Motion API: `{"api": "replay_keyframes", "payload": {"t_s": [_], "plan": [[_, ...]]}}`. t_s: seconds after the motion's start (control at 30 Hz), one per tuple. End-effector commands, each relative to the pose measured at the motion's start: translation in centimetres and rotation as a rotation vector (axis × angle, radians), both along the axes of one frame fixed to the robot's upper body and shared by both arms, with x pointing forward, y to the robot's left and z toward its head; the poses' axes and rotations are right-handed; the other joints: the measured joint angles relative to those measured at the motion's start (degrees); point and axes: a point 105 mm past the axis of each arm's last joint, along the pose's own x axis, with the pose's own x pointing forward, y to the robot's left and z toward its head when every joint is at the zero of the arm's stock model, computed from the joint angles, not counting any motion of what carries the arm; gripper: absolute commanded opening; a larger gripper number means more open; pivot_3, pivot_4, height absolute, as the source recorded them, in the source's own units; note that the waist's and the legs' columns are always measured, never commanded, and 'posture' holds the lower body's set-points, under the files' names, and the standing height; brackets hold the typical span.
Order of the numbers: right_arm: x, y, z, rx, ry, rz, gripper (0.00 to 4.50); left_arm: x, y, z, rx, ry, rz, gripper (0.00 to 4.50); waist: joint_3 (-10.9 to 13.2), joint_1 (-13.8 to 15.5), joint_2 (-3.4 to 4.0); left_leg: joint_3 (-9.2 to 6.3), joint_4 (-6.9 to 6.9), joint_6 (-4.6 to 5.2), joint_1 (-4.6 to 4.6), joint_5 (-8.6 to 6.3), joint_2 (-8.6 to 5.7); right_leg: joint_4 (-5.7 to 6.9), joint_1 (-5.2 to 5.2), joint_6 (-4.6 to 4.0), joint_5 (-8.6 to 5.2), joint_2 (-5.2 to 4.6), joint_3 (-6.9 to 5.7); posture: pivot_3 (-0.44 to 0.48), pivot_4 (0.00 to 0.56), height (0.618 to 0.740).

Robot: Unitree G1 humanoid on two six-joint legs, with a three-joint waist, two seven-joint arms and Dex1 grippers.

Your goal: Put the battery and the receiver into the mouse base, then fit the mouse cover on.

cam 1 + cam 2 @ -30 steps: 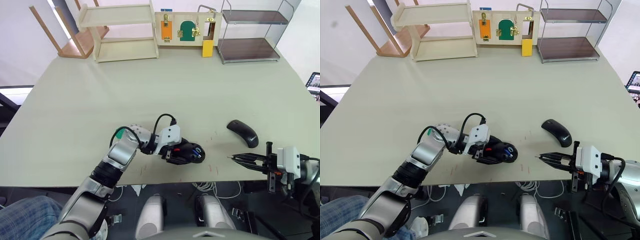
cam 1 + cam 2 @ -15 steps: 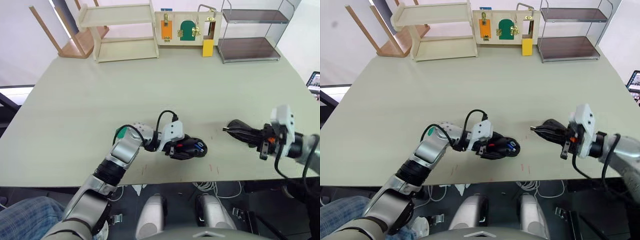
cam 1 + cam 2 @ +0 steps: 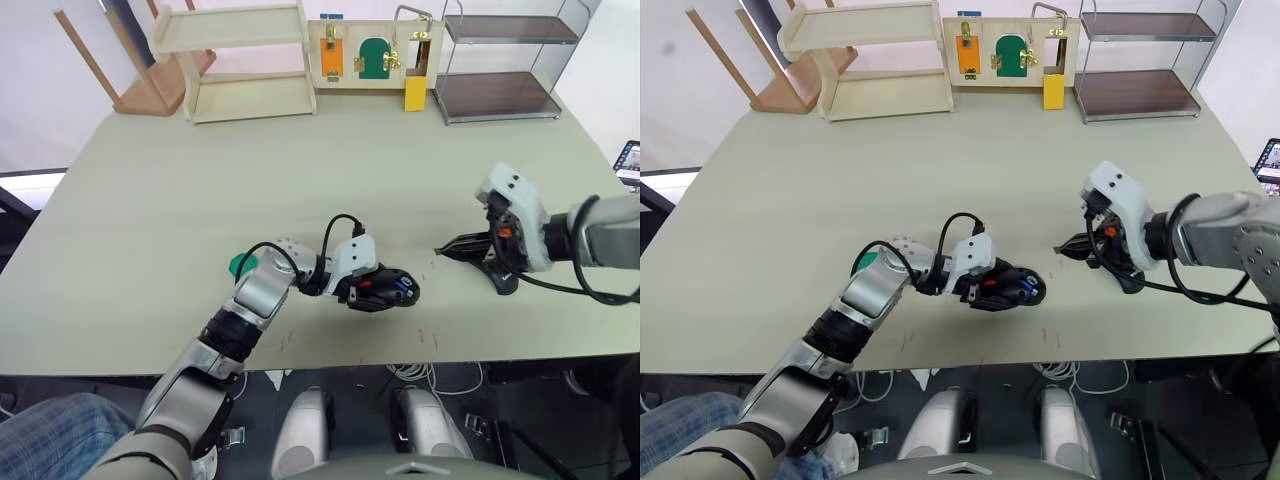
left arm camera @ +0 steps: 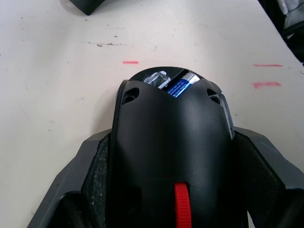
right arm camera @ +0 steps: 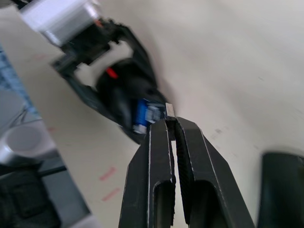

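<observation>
Blue battery (image 4: 179, 86) already sits in mouse base (image 3: 385, 290), gripped by left claw (image 3: 362, 290). Right claw (image 5: 170, 124) pinches tiny receiver (image 5: 169, 111): align over slot, lower slowly.

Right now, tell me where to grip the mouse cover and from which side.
Pinch the mouse cover across its width, on the long side edges, from above: it lies flat on the table, and its smooth curved back gives no other hold.
</observation>
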Motion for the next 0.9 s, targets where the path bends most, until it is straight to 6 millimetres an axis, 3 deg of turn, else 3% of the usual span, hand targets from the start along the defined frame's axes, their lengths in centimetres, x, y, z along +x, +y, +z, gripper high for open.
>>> {"api": "replay_keyframes", "payload": {"t_s": [0.03, 0.47, 0.9], "plan": [[0.4, -0.1, -0.6, -0.135, 0.112, -0.013, 0.0, -0.1, -0.2, 0.1, 0.021, 0.001, -0.013, 3.03, 0.0, -0.01, 0.02, 0.03, 0.0, 0.0, -0.02, 0.0, 0.0, 0.02, -0.05, -0.04, -0.02, -0.02, 0.02, 0.0, 0.15, 0.74], [2.1, 2.9, -0.9, -0.256, 0.24, 0.007, 0.0, 0.1, -0.2, 0.2, 0.039, 0.013, 0.005, 3.03, 0.0, -0.06, 0.02, 0.03, -0.06, 0.0, -0.09, 0.0, 0.01, 0.06, -0.15, 0.0, 0.0, -0.03, 0.0, 0.0, 0.15, 0.74], [2.6, 5.6, -1.6, -0.301, 0.319, 0.008, 0.0, 0.1, 0.2, 0.0, 0.059, 0.028, 0.021, 3.03, 0.0, -0.19, 0.02, 0.0, -0.06, 0.0, -0.06, 0.0, 0.01, 0.2, -0.17, -0.01, 0.0, -0.01, -0.02, 0.0, 0.15, 0.74]]}}
